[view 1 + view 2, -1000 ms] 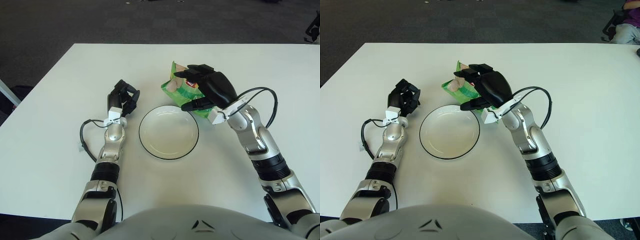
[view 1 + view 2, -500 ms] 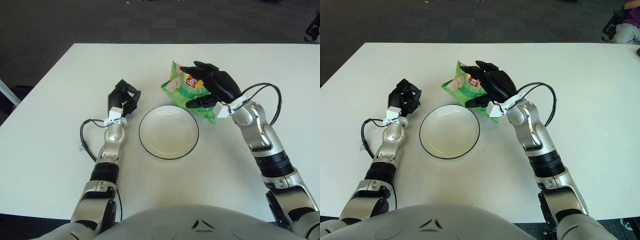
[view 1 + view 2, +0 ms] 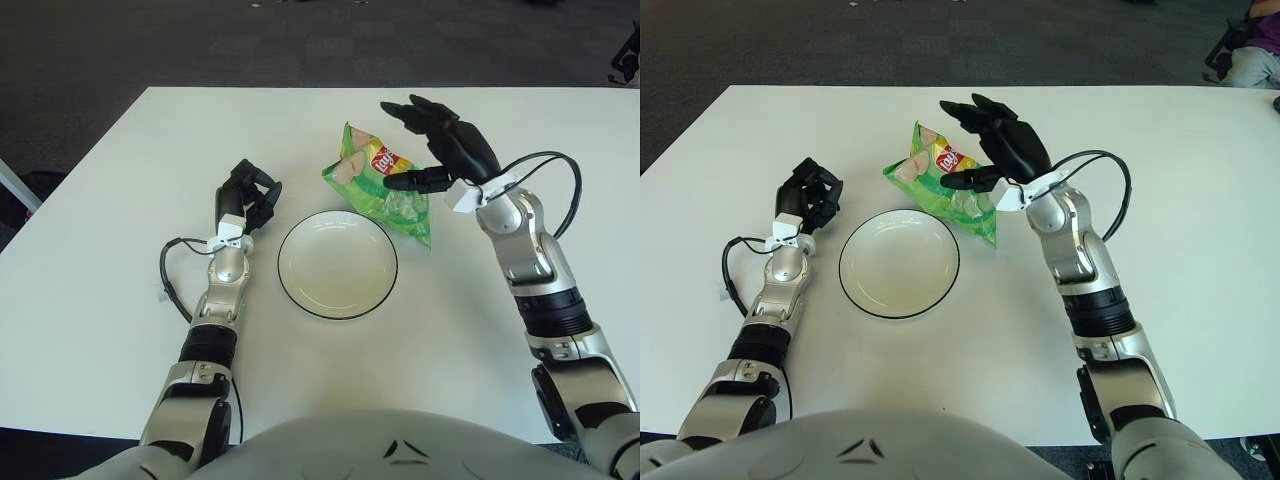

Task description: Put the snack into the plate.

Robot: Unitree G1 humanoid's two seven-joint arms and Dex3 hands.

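A green snack bag [image 3: 378, 183] lies on the white table just beyond the upper right rim of an empty white plate [image 3: 337, 264] with a dark edge. My right hand [image 3: 445, 150] hovers just right of the bag with its black fingers spread, holding nothing; its thumb tip points at the bag's right side. My left hand [image 3: 245, 200] shows left of the plate, its fingers curled with nothing in them.
The white table [image 3: 100, 250] stretches wide around the plate, with dark carpet beyond its far edge. A black cable [image 3: 172, 275] loops beside my left forearm, and another arcs off my right wrist [image 3: 555, 195].
My right hand opened a little wider over the snack bag, then drew back up and to the right. The bag now lies uncovered beside the plate. The left hand has not moved.
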